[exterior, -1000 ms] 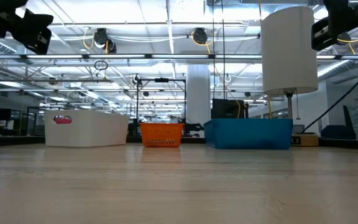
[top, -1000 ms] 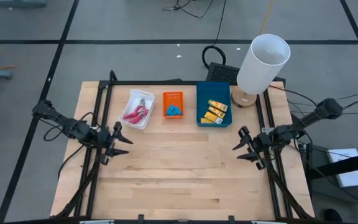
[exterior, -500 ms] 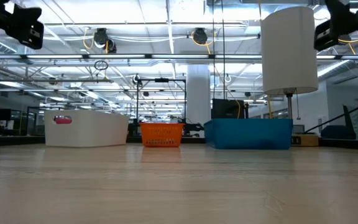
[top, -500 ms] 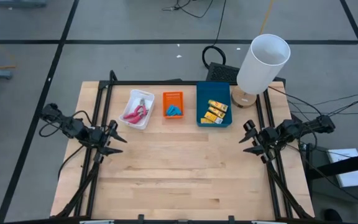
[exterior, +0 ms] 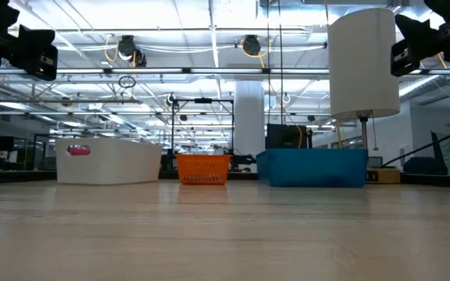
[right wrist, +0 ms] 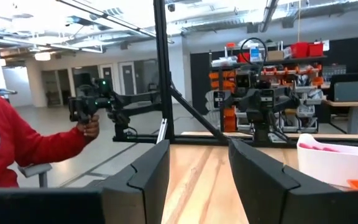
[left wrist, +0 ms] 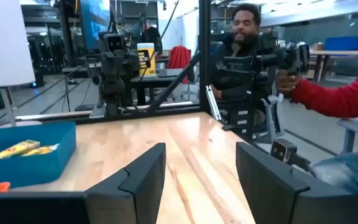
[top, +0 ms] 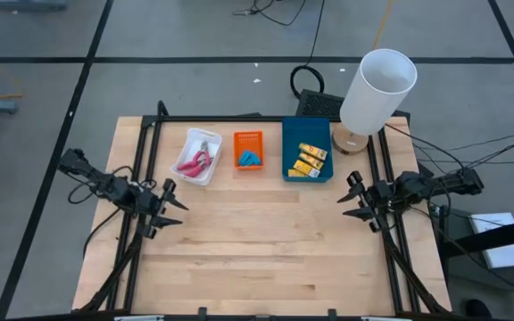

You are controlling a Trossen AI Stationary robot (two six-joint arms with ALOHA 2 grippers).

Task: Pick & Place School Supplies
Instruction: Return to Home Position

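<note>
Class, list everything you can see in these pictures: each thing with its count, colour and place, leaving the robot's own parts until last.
table: one, light wood, under everything
white bin: one, far side, leftmost bin
pink-handled punches: seemingly two, in the white bin
orange bin: one, middle bin
light-blue erasers: small pile, count unclear, in the orange bin
blue bin: one, rightmost bin
yellow packets: about three, in the blue bin
lamp: one, white shade, far right corner
people: two, one with a red sleeve, one in dark clothes, beyond the table
left tool: dark, open, at the left edge
right tool: dark, open, at the right edge
</note>
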